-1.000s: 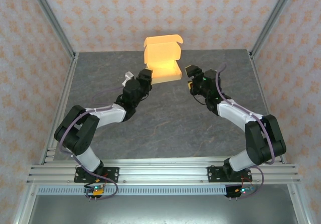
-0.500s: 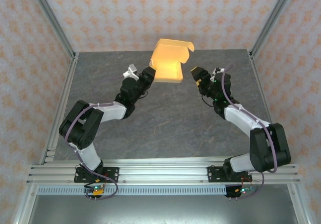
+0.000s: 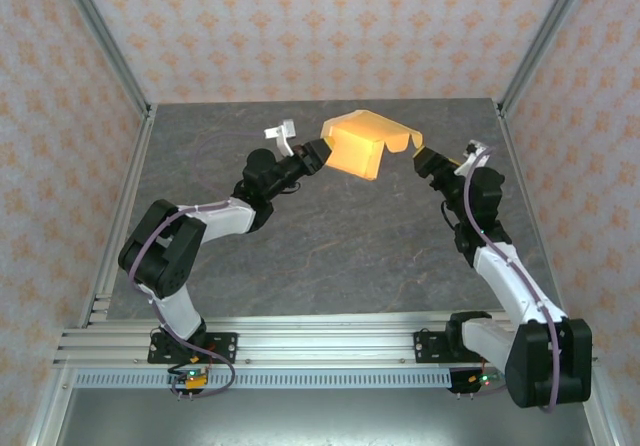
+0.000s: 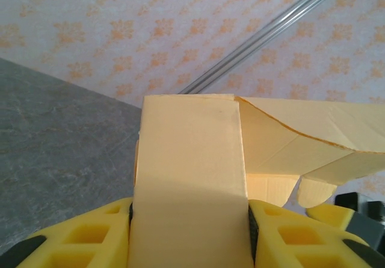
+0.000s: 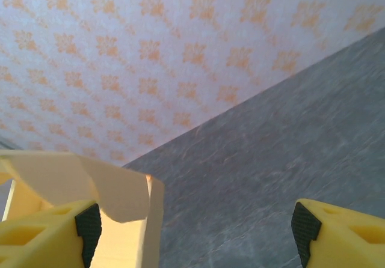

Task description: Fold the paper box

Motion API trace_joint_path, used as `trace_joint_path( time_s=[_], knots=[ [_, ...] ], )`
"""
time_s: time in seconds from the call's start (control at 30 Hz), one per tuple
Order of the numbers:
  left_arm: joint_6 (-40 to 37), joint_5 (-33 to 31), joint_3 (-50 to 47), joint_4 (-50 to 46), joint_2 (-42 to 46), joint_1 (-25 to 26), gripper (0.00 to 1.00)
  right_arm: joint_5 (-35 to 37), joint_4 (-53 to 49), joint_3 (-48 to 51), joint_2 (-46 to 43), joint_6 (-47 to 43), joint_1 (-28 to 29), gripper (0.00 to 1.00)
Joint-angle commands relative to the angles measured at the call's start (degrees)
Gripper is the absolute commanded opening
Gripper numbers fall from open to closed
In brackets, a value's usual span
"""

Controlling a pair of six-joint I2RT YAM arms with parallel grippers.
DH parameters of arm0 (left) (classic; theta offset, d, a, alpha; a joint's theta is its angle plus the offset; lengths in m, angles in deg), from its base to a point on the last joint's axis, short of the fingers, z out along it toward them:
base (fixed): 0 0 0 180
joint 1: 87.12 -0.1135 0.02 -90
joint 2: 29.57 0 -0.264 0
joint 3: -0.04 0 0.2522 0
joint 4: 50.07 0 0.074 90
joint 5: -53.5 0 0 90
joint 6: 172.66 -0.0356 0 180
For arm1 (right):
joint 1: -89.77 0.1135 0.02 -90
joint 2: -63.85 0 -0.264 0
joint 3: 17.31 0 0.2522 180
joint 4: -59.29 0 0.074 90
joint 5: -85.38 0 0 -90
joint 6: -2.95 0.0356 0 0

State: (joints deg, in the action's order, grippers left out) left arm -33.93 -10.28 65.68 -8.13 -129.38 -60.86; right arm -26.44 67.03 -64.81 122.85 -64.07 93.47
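Above the far half of the grey table (image 3: 330, 256), seen from overhead, the left gripper (image 3: 318, 154) holds the paper box (image 3: 365, 146) apparently clear of the surface, while the right gripper (image 3: 430, 163) hangs just beside its drooping right flap. From the left wrist, yellow fingers (image 4: 84, 235) clamp a narrow panel of the box, with other flaps splaying beyond. From the right wrist, the jaws stand wide apart, one finger (image 5: 42, 238) right by a curled flap; contact cannot be told. Such thin card looks light, floppy and easily creased, so a hold seems best on flat panels near fold lines, not on flap tips.
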Motion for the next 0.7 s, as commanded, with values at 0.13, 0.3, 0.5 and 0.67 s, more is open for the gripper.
trace_joint_path(
  time_s=[0.13, 0.3, 0.5, 0.67],
  knots=[
    [11.0, -7.6, -5.7, 4.9, -5.6, 0.1, 0.29, 6.6, -8.8, -2.5, -0.2, -3.4, -0.5, 0.87],
    [17.5, -12.2, -10.2, 10.9, -9.2, 0.5, 0.29, 1.5, -14.8, -7.3, 3.3, -4.7, -0.5, 0.87],
    [8.4, -14.3, -10.6, 4.1, -5.9, 2.1, 0.29, -6.7, -20.0, -7.4, 7.7, -14.4, 4.0, 0.66],
    [2.0, -15.5, -9.8, -0.6, -2.2, 3.6, 0.29, -3.3, -20.2, -3.3, 11.4, -13.9, 11.3, 0.65]
  ],
)
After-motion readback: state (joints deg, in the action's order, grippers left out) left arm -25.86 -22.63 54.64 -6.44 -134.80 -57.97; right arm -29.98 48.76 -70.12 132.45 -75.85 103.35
